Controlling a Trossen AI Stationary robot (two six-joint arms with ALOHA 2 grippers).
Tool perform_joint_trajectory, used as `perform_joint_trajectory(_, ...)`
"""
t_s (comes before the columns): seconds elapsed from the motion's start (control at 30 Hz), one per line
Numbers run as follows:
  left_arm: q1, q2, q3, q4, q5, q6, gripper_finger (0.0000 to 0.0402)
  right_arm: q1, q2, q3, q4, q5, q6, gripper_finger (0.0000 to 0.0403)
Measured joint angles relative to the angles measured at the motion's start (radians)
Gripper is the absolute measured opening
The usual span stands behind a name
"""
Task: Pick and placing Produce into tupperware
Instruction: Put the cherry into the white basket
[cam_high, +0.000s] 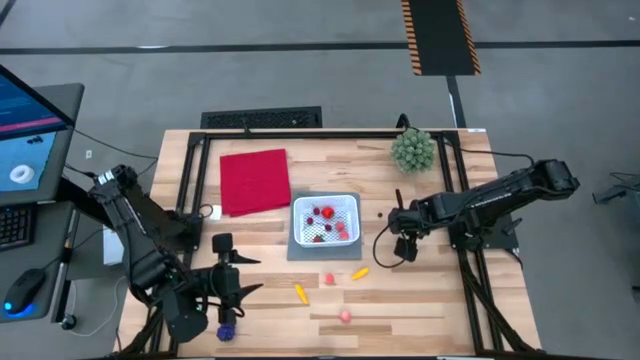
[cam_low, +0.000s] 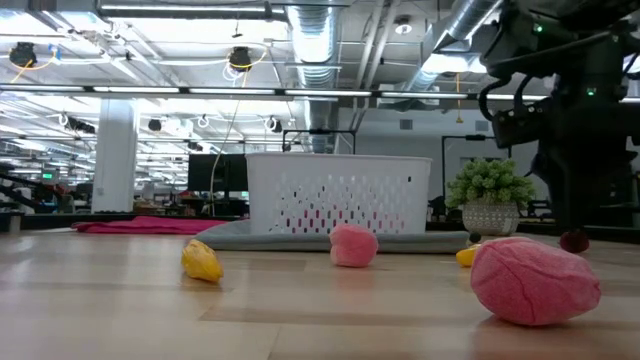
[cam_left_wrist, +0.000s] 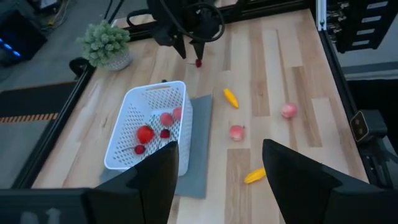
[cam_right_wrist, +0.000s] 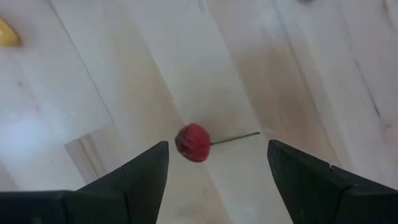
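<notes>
Lying in bare wood between the right gripper (cam_right_wrist: 217, 163) fingers: a red cherry (cam_right_wrist: 192, 142). Sitting well clear, the tupperware (cam_high: 325, 220); standing behind, the spiky plant (cam_high: 413, 149)

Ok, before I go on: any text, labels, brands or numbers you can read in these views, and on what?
No text can be read in any view.
Monitor at the table's left: graphics on screen, any lettering too small to read.
White sticker beside it: too small to read.
Tupperware, red cloth and produce: no labels visible.

text: none legible | monitor (cam_high: 25, 120) maybe has some, too blurry
</notes>
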Motion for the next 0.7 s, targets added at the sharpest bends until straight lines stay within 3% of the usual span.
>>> perform_joint_trajectory(0.53,0.000,0.000,0.000,-0.016,-0.020,-0.016,0.0223,0.022,0.000,-0.058,0.101,-0.010,0.044,0.0269)
perform_joint_trajectory(0.7,0.000,0.000,0.000,-0.016,-0.022,-0.016,0.0223,0.020,0.000,-0.058,0.101,-0.009,0.044,0.0221)
